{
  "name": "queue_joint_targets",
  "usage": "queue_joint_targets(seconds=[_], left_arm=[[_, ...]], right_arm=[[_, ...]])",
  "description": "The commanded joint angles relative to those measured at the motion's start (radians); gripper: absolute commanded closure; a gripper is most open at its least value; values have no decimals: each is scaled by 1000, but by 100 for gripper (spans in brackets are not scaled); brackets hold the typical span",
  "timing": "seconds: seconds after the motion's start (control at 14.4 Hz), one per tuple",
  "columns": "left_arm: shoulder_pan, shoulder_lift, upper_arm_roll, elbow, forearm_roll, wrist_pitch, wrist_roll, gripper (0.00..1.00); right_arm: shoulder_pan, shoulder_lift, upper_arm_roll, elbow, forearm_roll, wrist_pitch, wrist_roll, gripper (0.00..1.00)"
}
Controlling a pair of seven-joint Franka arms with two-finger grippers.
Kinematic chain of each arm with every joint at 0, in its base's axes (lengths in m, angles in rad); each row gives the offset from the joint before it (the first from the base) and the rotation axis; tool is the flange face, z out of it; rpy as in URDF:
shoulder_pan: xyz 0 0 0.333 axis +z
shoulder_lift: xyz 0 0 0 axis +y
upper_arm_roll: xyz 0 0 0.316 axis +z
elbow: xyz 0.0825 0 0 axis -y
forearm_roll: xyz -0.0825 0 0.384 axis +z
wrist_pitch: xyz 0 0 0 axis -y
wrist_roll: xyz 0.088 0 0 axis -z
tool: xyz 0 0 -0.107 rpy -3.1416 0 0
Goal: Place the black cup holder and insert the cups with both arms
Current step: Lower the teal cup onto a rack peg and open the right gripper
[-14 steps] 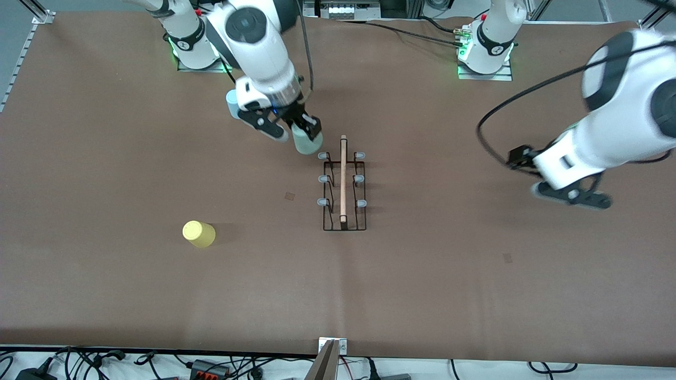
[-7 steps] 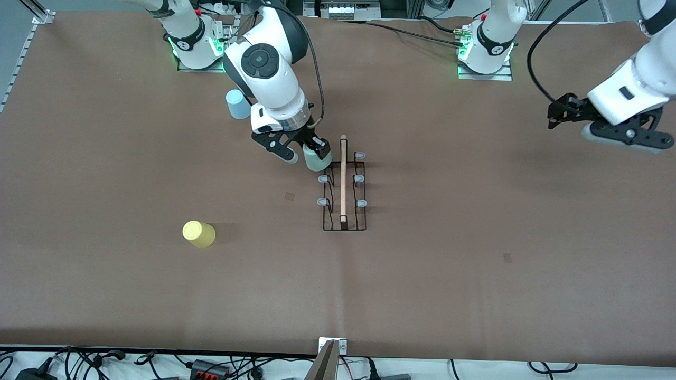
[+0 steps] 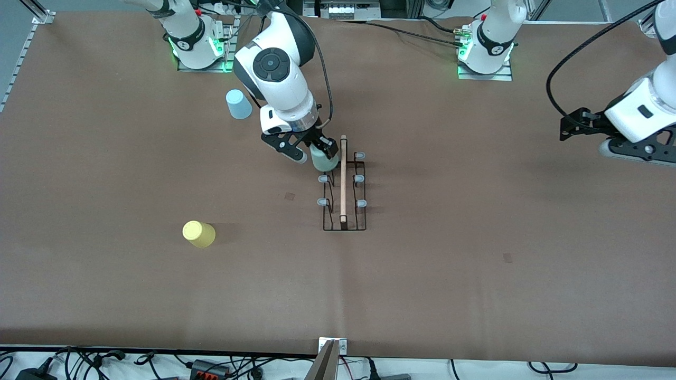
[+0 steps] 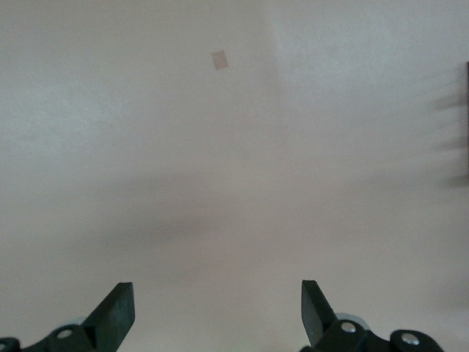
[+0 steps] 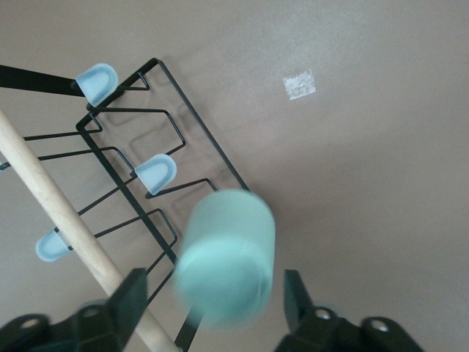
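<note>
The black cup holder (image 3: 344,228) stands mid-table, its wooden rod (image 3: 343,179) on top; it also shows in the right wrist view (image 5: 146,125). The pale green cup (image 3: 323,160) sits upside down at the rack's prong corner nearest the right arm's base. My right gripper (image 3: 315,153) is around it; in the right wrist view the cup (image 5: 227,253) lies between the open fingers (image 5: 130,297) with a gap on each side. The yellow cup (image 3: 199,234) and the light blue cup (image 3: 238,104) stand upside down on the table. My left gripper (image 3: 631,153) is open and empty over bare table (image 4: 218,308).
The arm bases (image 3: 193,47) stand along the table's edge farthest from the front camera. Five grey-blue prong tips (image 3: 360,179) are uncovered. Cables lie along the edge nearest the front camera. A small paper mark (image 5: 300,84) lies on the table beside the rack.
My right gripper carried the pale green cup from beside the rack onto its corner prong, and its fingers now stand off the cup. My left arm swung toward its own end of the table.
</note>
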Motion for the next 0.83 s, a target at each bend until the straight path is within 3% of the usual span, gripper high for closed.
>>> queue_joint_targets(seconds=[0.0, 0.21, 0.35, 0.63, 0.77], left_arm=[[47, 6, -6, 46, -90, -3, -32, 0], [47, 6, -17, 49, -72, 2, -38, 0], [45, 6, -25, 52, -29, 2, -52, 0], [44, 6, -26, 52, -29, 0, -52, 0], [42, 6, -26, 52, -29, 0, -54, 0]], right_arm=[[-65, -38, -6, 14, -10, -56, -162, 0], [-215, -103, -6, 8, -10, -191, -491, 0], [-328, -106, -4, 8, -10, -211, -751, 0], [-500, -43, -6, 11, -10, -165, -1139, 0], [-530, 9, -9, 11, -48, -101, -1235, 0]])
